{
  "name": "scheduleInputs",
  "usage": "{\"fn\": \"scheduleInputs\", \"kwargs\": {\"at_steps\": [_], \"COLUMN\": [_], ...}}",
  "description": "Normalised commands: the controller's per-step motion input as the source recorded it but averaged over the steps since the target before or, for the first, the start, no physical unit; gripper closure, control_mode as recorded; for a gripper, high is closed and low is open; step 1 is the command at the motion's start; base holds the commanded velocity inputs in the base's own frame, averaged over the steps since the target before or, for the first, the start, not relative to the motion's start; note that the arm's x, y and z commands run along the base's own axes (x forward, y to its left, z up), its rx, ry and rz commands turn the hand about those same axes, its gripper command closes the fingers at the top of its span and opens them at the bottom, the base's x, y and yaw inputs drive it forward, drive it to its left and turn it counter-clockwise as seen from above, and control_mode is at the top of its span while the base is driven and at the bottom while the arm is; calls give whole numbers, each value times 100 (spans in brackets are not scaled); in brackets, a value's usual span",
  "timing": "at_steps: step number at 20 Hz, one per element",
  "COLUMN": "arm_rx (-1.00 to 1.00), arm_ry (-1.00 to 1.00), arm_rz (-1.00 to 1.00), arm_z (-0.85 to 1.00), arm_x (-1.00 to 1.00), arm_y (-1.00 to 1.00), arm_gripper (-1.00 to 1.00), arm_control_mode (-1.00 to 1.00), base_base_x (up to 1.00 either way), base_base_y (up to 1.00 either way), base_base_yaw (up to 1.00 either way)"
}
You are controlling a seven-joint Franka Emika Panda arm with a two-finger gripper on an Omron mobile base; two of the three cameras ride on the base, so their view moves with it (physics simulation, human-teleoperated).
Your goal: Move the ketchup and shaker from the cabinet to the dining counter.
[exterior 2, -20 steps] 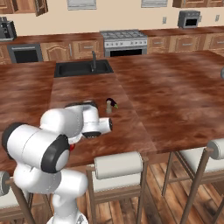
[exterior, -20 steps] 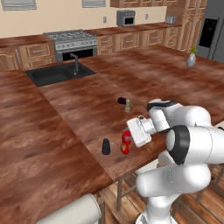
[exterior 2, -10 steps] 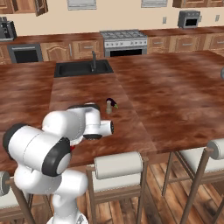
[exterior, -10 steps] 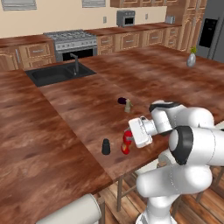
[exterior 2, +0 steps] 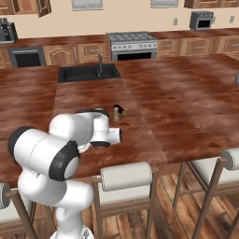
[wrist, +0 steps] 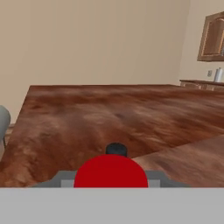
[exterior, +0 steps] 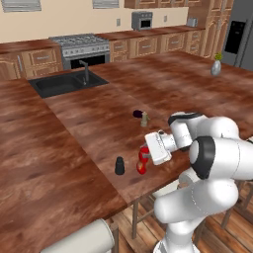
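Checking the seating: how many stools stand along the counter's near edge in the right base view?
3: one at the lower left corner, one just right of the robot, one at the right edge. More may sit out of frame.

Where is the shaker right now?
In the left base view the shaker stands upright on the dining counter near its front edge, just left of the ketchup in the gripper.

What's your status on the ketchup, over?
Gripper shut on ketchup, low at dining counter near edge. Shaker standing on counter just beside it, apart. Small dark bottle farther in, clear of the drop.
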Motion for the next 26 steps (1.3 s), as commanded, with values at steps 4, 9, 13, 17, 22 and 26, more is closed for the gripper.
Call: {"fn": "scheduleInputs", "kwargs": {"at_steps": [4,9,13,17,22,26], "arm_rx": [0,0,0,0,0,0], "arm_ry": [1,1,2,0,0,0], "arm_rz": [0,0,0,0,0,0], "arm_z": [-31,-31,-28,-25,-24,-16], "arm_x": [-4,0,1,-1,-7,-8], "arm_y": [0,0,1,2,2,3], "arm_gripper": [100,-100,-100,-100,-100,-100], "arm_control_mode": [-100,-100,-100,-100,-100,-100], "base_base_x": [0,0,0,0,0,0], "base_base_y": [0,0,0,0,0,0], "base_base_yaw": [0,0,0,0,0,0]}}
